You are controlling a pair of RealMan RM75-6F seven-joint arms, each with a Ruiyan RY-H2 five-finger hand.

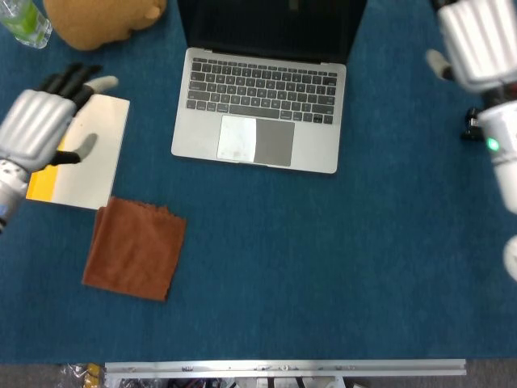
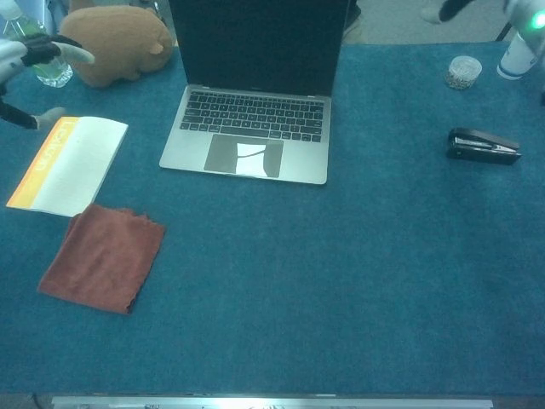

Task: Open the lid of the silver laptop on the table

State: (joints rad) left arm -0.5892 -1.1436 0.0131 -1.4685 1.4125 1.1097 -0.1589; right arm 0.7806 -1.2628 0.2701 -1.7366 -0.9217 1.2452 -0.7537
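— Blue felt-like cloth covers the table [image 1: 323,267] we work at. What do we see of our hands?

— Our left hand [image 1: 36,121], a ribbed silver shell with dark fingers, hangs over the yellow-spined white booklet [image 1: 85,153], fingers spread and holding nothing. Our right hand [image 1: 477,40] shows at the top right edge of the head view, the same ribbed silver; we cannot tell how its fingers lie.

— And the thing we care about?

— One silver metal laptop [image 1: 258,109] sits at the back middle of the table, lid already up, its dark screen [image 2: 255,43] upright, black keys and a smooth grey trackpad facing us. Neither hand touches it.

— What else do we count?

— One rust-brown square cloth [image 1: 136,249], soft and slightly rumpled, just below the booklet. One rounded tan plush toy [image 2: 119,34] behind the booklet, with one clear plastic bottle [image 2: 34,51] of greenish liquid just beside it. To the right, one black stapler [image 2: 484,145], and further back one small round clear jar [image 2: 464,72].
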